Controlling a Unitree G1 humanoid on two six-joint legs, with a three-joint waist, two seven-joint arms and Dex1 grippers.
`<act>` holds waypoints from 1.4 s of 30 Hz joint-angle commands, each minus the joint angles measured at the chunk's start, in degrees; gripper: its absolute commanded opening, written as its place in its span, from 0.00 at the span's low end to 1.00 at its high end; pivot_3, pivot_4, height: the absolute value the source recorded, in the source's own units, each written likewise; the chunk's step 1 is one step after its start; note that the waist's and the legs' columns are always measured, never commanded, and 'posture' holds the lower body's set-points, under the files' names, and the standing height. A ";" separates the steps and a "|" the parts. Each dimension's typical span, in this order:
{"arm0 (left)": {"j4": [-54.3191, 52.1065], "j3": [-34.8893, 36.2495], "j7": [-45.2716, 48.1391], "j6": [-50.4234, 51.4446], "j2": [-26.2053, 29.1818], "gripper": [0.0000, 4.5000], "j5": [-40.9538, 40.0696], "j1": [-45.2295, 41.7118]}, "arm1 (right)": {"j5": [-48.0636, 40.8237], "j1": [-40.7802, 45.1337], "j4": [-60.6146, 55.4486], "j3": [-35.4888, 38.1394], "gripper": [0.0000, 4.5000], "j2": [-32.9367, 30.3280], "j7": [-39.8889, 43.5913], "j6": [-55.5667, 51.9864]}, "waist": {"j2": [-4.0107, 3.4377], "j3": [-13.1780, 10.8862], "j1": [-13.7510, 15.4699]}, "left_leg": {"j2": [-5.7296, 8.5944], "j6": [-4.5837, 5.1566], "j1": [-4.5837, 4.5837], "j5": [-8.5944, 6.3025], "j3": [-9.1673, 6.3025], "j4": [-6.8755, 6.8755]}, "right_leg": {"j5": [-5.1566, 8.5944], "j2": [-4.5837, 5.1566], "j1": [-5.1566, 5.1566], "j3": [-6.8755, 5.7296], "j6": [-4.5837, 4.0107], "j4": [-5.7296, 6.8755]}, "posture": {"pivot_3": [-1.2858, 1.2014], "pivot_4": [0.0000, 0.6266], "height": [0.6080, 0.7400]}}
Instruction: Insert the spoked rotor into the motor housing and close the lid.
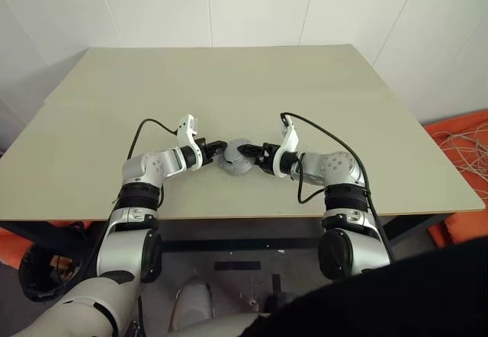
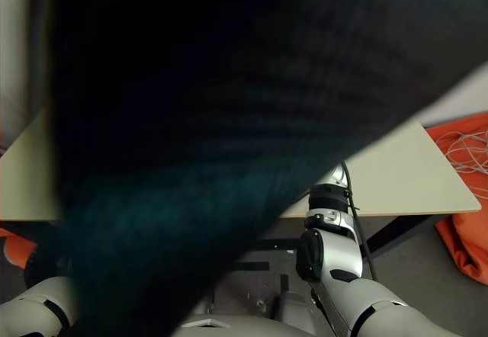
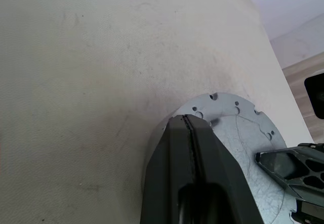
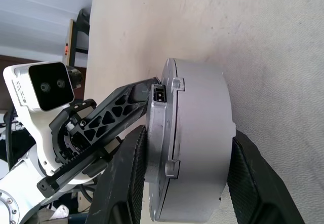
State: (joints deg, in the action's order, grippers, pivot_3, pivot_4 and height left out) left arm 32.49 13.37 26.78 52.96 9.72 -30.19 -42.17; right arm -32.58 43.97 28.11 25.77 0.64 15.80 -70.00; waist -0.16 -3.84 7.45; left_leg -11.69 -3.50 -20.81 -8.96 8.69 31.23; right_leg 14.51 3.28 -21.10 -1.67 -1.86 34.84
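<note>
both grippers met at the near middle of the table (image 1: 366, 123), with one round grey metal piece between them. this looked like the motor housing (image 4: 195, 143), already shut: the right wrist view showed a plain drum wall with a flanged lid plate seated flush on one end, and no copper windings or spoked rotor were on show. whether the rotor sat inside could not be told.

the left gripper (image 1: 216, 152) reached in from nine o'clock of the housing. its fingers (image 3: 195, 153) were pressed flat together with only a thin seam between them, resting against the lid's flat face (image 3: 238, 127) near the rim with its small holes. pressed together like that, they seemed to act as a pusher or brace on the lid, not as a clamp.

the right gripper (image 1: 252, 155) came in from three o'clock. its two pads (image 4: 126, 173) stood on either side of the housing, one by the lid flange and one by the drum's far end, close to or just touching the metal. whether they were truly pinching it could not be told; the straddling hold looked meant to squeeze lid and body together across the thickness, or to steady the piece while the left pressed.

the housing's lid face was turned mostly upward. the lid seam looked even along the visible rim.
</note>
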 commanded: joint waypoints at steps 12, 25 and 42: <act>1.78 -1.14 -0.30 0.25 -0.72 0.00 1.01 0.48 | -2.98 3.86 1.68 2.04 0.47 0.58 -1.17 2.12 | 0.00 0.00 0.04 | 0.00 -0.01 0.00 0.00 -0.01 0.02 | 0.00 0.00 0.01 -0.01 0.00 0.02 | 0.52 0.00 1.00; 0.79 1.87 0.01 -1.94 -0.66 0.00 -0.51 0.30 | -5.33 5.87 9.09 7.63 0.47 0.17 -3.64 5.92 | 0.00 0.00 -0.05 | -0.02 -0.02 -0.09 0.01 -0.01 0.06 | -0.01 0.00 -0.07 -0.03 0.00 0.06 | 0.52 0.00 1.00; -0.03 4.27 0.76 -3.87 -0.85 0.00 -1.85 0.15 | -8.75 8.93 16.78 12.09 0.46 -1.51 -6.52 12.58 | -0.01 0.00 0.01 | -0.03 -0.01 -0.31 0.02 -0.03 0.11 | -0.01 0.00 -0.20 -0.13 -0.01 0.08 | 0.52 0.00 1.00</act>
State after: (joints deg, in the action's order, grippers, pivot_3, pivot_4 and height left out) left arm 33.58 17.14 27.10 49.84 8.62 -31.27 -41.52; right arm -38.99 50.48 45.62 37.14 -0.16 9.09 -59.08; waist -0.16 -3.85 7.46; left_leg -11.73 -3.51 -21.12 -8.94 8.65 31.33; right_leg 14.50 3.28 -21.30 -1.80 -1.87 34.92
